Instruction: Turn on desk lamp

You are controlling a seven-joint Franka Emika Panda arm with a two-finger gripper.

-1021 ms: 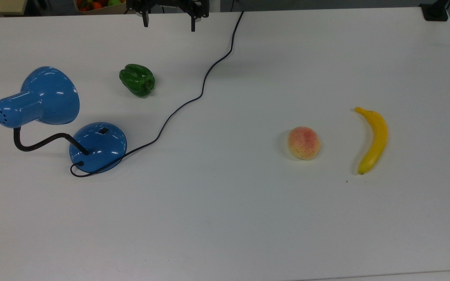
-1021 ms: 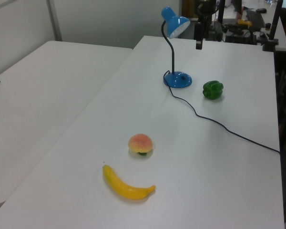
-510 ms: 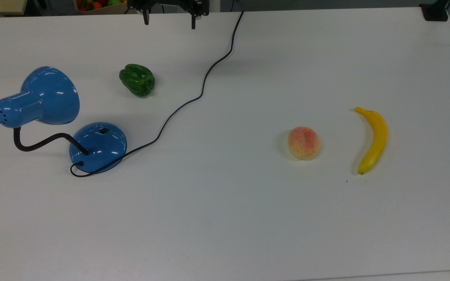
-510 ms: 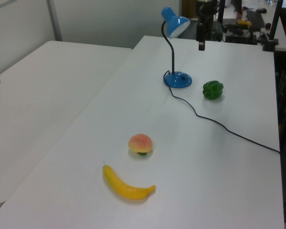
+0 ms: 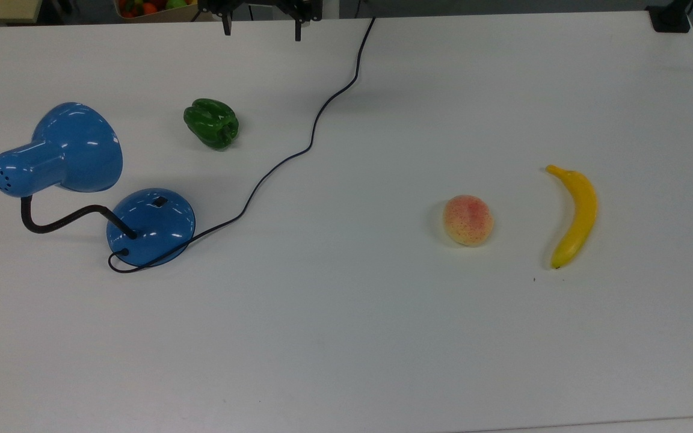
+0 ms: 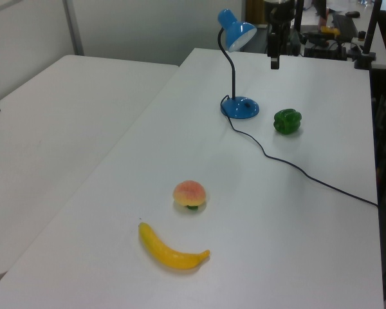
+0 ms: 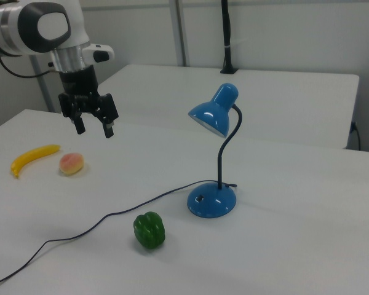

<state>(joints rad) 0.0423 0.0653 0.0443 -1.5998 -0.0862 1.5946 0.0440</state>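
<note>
High above the white desk (image 7: 283, 246), the pincer (image 7: 94, 129) hangs with fingers spread, empty. The desk lamp (image 7: 213, 200) stands well apart from it.

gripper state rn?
Gripper: open, holding nothing, up in the air away from the lamp.

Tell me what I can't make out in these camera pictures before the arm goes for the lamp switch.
- Switch on the desk lamp: too small in the top view to tell on from off.
- Bulb: hidden inside the shade in the right view.
- Cord: its far end drops out of sight over the desk's right edge in the left view.
- Gripper: its body is cut off by the top view's upper edge.
</note>
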